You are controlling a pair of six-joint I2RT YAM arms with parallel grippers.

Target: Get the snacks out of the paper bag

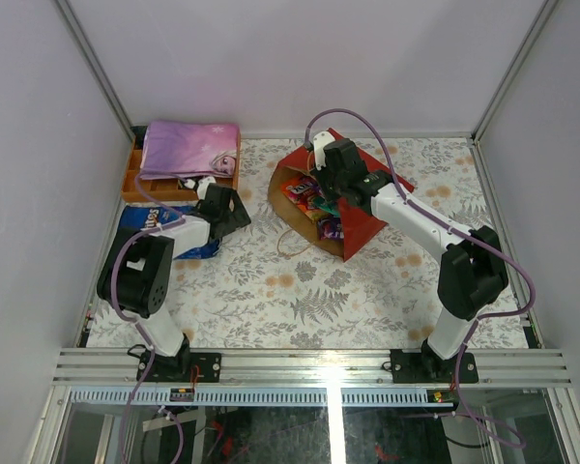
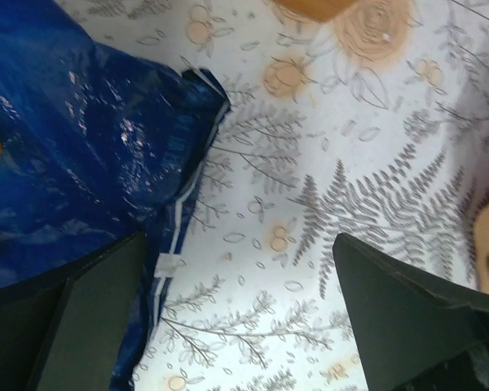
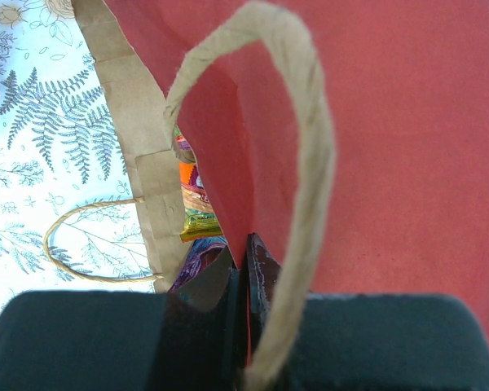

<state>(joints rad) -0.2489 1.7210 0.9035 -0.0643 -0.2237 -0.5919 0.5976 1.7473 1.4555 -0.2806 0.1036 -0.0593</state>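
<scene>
Status: one out, most left. Blue chip bag [image 1: 153, 222] lies flat on the tabletop [image 1: 300, 290] at 9 o'clock, outside the paper bag [image 1: 360, 224]. Left pincer [image 2: 244, 326] hovers just above the chip bag's edge, fingers spread wide, holding nothing.

Paper bag lies on its side at 1 o'clock, mouth facing 8 o'clock. Small packets [image 1: 314, 203] in orange, green and purple sit inside it; none of them is out on the tabletop. Count unclear.

Right pincer [image 3: 246, 261] is pressed together on the paper bag's upper wall at the mouth; I judge it is holding the mouth open.

Around: orange tray [image 1: 135, 186] at 10 o'clock with a folded purple cloth [image 1: 188, 147] on it, near the chip bag. In the way: one string handle [image 3: 306, 163] loops over the right pincer, and the other [image 1: 292, 244] lies on the tabletop just in front of the mouth. Snag risk on reach-in.
</scene>
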